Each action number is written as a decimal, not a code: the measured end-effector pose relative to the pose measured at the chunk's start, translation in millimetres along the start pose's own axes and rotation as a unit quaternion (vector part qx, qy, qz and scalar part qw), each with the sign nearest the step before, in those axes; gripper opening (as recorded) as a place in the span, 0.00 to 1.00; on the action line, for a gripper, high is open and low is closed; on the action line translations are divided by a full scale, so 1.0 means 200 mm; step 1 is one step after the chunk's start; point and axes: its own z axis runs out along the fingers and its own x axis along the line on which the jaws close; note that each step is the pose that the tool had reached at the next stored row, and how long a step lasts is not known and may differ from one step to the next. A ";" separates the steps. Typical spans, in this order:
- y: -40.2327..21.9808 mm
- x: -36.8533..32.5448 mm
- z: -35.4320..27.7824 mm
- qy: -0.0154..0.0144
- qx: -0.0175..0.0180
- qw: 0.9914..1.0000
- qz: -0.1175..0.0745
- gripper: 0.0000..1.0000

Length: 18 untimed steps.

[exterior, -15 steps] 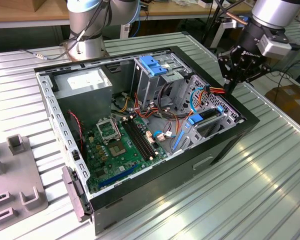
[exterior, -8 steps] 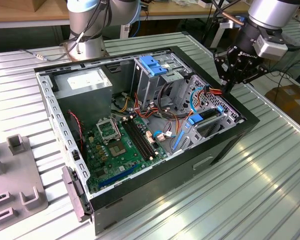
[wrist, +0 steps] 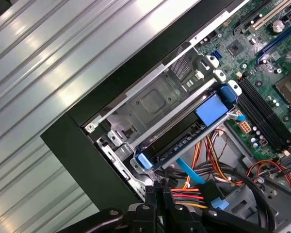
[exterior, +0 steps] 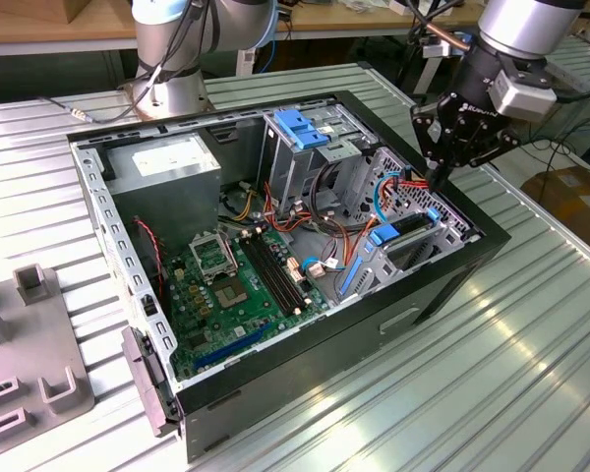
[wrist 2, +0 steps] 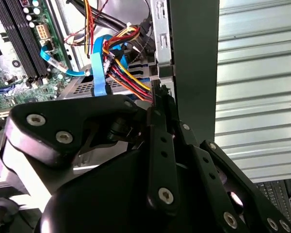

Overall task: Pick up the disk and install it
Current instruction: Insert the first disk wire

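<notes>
disk (wrist: 177,138): seated edge-up in its bay at the computer case's (exterior: 442,295) corner on the exterior view's right, blue rails (wrist: 211,108) showing, so already slotted in place. gripper (exterior: 441,177): fingers (wrist: 157,194) pressed together, holding nothing, tips just above the bay beside the cable bundle (wrist 2: 128,77). case rests open on the ribbed desk (exterior: 531,354).

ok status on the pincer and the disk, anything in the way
Pincer shut, holding nothing, tips at the case's corner. Disk seated in its bay, blue rails showing. Red, yellow and orange cable bundle crowds the tips.
</notes>
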 end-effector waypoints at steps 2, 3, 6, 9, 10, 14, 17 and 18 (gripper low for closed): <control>0.000 0.000 0.000 0.000 -0.001 1.000 0.016 0.16; 0.000 -0.001 0.001 0.000 -0.001 1.000 0.027 0.16; 0.000 -0.001 0.003 0.000 -0.002 0.999 0.046 0.16; 0.000 -0.001 0.005 0.000 -0.003 0.997 0.076 0.16; 0.000 -0.001 0.005 0.000 -0.004 0.996 0.084 0.16; 0.000 -0.001 0.007 0.000 -0.005 0.992 0.128 0.16; 0.000 -0.001 0.009 0.000 -0.007 0.987 0.160 0.16; 0.000 -0.001 0.009 0.000 -0.007 0.986 0.168 0.16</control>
